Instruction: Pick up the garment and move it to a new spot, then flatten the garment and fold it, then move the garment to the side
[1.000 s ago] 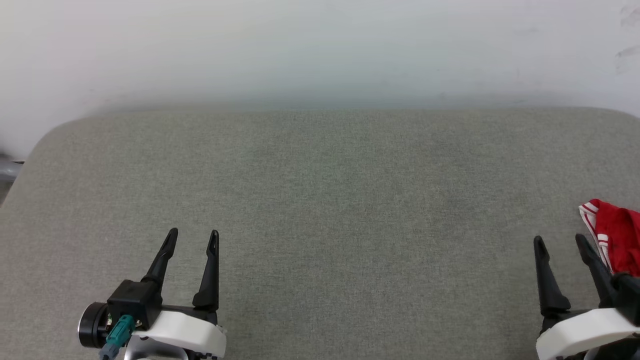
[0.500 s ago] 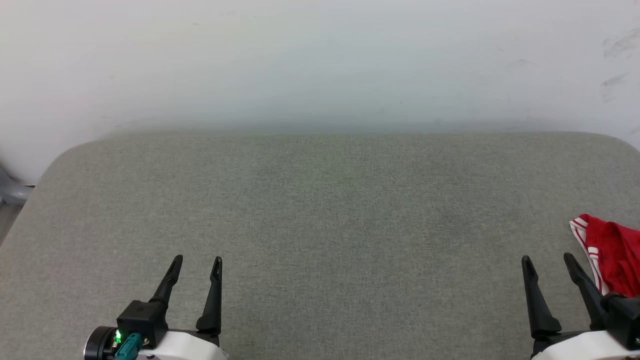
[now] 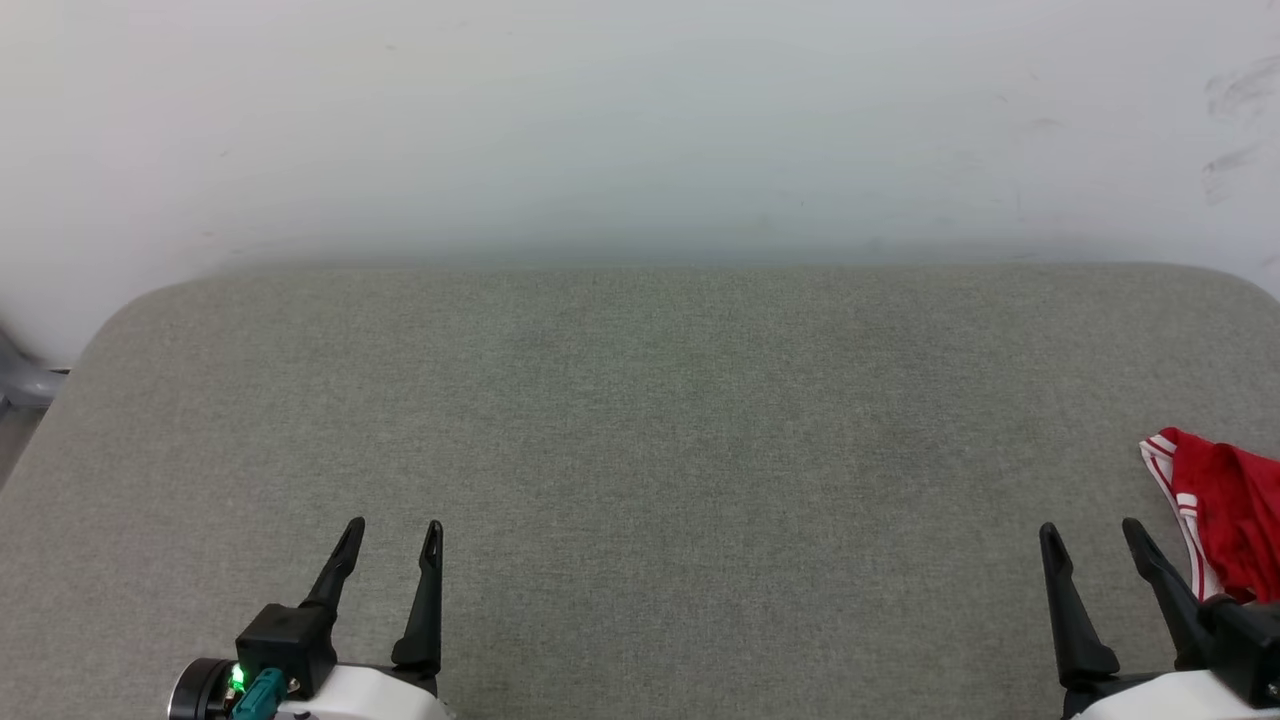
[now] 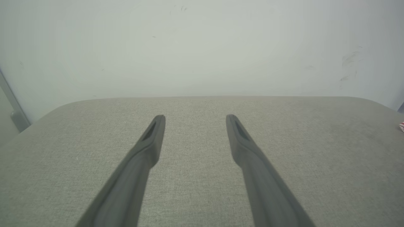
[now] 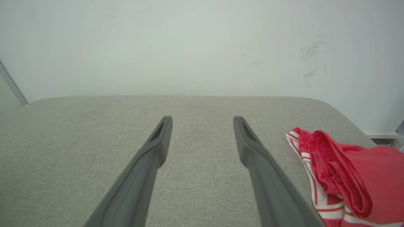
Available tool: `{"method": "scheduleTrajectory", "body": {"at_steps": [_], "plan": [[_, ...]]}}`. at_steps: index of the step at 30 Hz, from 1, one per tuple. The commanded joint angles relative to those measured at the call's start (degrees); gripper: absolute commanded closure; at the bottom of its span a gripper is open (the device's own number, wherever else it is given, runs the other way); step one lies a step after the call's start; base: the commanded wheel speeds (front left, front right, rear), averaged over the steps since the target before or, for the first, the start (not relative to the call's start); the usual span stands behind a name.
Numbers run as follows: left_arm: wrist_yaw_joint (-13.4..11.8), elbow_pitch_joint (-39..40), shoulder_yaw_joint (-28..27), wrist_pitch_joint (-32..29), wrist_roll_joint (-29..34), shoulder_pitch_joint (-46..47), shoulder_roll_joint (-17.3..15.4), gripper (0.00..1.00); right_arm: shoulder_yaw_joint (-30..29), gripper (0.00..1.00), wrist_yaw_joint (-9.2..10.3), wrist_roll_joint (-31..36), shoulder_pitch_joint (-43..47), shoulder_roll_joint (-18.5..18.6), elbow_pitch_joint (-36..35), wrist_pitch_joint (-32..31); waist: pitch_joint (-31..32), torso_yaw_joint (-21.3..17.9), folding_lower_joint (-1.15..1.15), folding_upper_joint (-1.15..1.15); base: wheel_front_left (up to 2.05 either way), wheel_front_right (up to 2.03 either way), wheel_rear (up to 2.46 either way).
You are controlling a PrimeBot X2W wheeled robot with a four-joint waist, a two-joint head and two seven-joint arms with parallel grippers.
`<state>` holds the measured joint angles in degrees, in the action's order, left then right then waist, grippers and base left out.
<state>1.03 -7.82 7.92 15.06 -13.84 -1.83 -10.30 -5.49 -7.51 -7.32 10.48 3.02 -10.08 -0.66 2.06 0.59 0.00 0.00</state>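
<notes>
- Left tool (image 3: 393,524): spread wide apart, gripping nothing, over the counter (image 3: 640,400).
- Right tool (image 3: 1088,526): likewise wide open, empty; crumpled red garment (image 3: 1225,500) just to its right.

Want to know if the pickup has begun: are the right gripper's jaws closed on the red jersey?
No, the right gripper has open jaws with nothing between them; the garment lies crumpled beside it.

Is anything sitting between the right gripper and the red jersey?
Nothing visible does. The open right gripper hangs over the grey fabric surface, and the crumpled red jersey lies close beside its right-hand finger.
</notes>
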Motion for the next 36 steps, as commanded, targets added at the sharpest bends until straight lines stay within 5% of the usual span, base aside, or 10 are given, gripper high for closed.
{"method": "scheduleTrajectory", "body": {"at_steps": [1,12,13,18,36], "plan": [[0.24,-0.22,-0.16,0.13,0.23,0.22,0.15,0.0,-0.1,0.0,0.05,-0.08,0.38,-0.24,0.16,0.23,-0.11,0.02,0.0,0.0,0.0,0.0,0.0],[0.74,-0.22,-0.26,0.13,0.74,0.85,0.48,0.0,-0.19,0.0,0.05,-0.43,-0.09,-0.24,0.65,0.7,-0.5,0.22,0.0,0.0,0.0,0.0,0.0],[0.55,-0.2,-0.23,0.0,0.56,0.41,0.32,1.0,-0.16,1.0,0.0,-0.3,-0.02,-0.01,0.67,0.45,-0.51,0.22,0.0,0.0,0.0,0.0,0.0],[0.56,-1.95,-0.25,-0.51,-0.25,-0.55,0.63,1.0,0.12,1.0,0.0,-1.09,0.22,-0.03,2.62,0.43,-0.53,0.2,0.01,0.0,0.0,0.0,0.0],[2.05,-2.95,-3.83,-5.73,-19.52,1.74,2.29,1.0,0.94,1.0,0.01,-22.81,-4.07,0.86,7.82,-0.24,-0.79,0.08,0.01,0.0,0.0,0.0,0.0]]}}
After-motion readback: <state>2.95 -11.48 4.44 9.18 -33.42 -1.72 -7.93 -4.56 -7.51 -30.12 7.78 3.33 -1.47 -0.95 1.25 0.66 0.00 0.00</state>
